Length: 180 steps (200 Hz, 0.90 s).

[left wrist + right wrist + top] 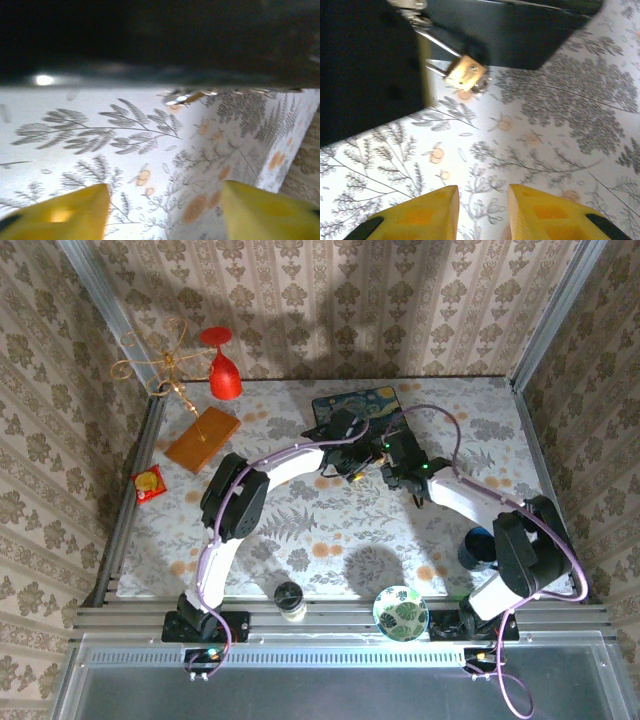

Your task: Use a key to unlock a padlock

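The padlock [465, 71] hangs ahead of the right gripper [481, 190], slightly left of the tips, on its shackle from the dark box [520, 30], keyhole end facing out for access. The silvery bit at that end is possibly the key [482, 88]; it's blurry. Right fingers are narrow, nothing between. The left gripper [165, 195] is spread wide and empty with the box edge just ahead, probably there to steady it.

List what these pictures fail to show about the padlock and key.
Key: right wrist view, the silvery bit beside the padlock is blurred; key or not, unclear.
Shackle: its far end passes behind a dark shape; locked or open, unclear.
Left wrist view: a glint below the dark band is blurred, unidentifiable.
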Motion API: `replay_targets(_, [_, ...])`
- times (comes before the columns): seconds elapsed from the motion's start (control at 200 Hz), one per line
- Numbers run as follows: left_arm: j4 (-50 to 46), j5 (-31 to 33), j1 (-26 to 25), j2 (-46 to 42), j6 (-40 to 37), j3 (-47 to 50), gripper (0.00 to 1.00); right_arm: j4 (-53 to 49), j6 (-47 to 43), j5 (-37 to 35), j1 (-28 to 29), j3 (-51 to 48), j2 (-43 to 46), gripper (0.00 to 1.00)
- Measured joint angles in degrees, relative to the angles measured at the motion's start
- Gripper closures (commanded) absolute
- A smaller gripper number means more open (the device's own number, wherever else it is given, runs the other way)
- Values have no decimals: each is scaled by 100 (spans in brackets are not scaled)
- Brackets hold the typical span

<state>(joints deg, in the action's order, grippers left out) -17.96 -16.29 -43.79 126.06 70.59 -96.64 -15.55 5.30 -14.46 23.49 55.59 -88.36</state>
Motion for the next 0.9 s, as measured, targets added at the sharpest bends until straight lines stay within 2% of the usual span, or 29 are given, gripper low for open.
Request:
replay_targets(0.165, [595,638,-94,-28,-107,343,29,-4,245,201,-389,-111,372,66])
replay_targets(0.485, [2149,1318,-177,474,-634,387,31,9,437,426,-551,-361,625,66])
replay_targets(0.565, [2463,1375,-177,566,-662,378,37,15,483,470,-562,-361,636,66])
replay_targets(0.715, [2765,1513,-192,748,-901,254,63,50,549,564,-562,-361,636,66])
replay_targets(0.795, [2789,1556,-197,785,-938,232,66,85,564,614,-562,-361,634,66])
replay_targets(0.86, [2789,1572,-199,785,-931,225,75,131,577,640,-562,-361,634,67])
replay_targets(0.9, [2793,1572,-199,785,-935,225,76,164,584,669,-562,-361,634,67])
